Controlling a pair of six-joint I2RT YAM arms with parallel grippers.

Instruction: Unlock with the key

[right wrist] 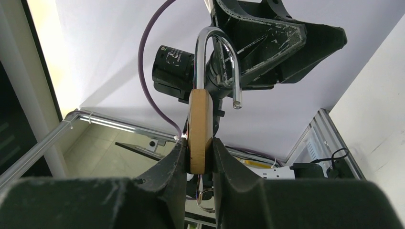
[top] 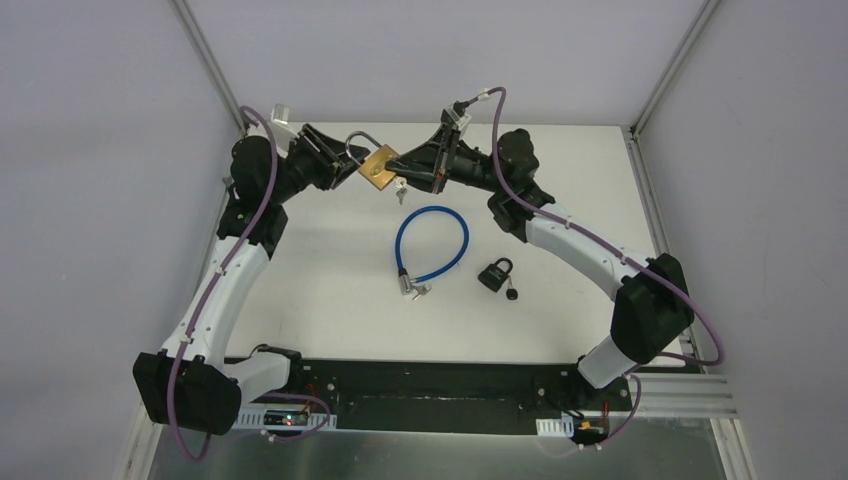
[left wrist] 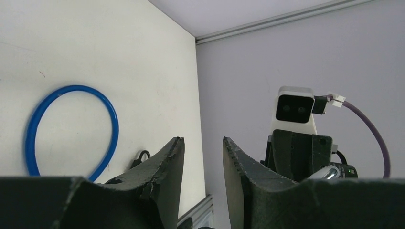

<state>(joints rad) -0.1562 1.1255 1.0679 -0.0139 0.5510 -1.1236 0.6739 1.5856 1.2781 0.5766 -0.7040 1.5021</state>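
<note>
Locks, three in all, over a white table [top: 330, 300]: one brass padlock [top: 377, 167], one blue cable lock [top: 432, 243], one small black padlock [top: 495, 273]; two grippers meet at the far side; right gripper [right wrist: 199, 148] clamps the brass body, held aloft, shackle [right wrist: 217, 52] sprung free, keys [top: 400, 190] dangling beneath; left gripper [left wrist: 203, 148] gapes just beside the shackle, gripping nothing; cable lock lies centre, black padlock near its right.

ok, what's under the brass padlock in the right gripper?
A small silver key ring hangs below the brass padlock, between the black fingers of the right gripper. The fingers cover the lock's underside, so the keyhole is hidden, but the key hanging below can be seen.
</note>
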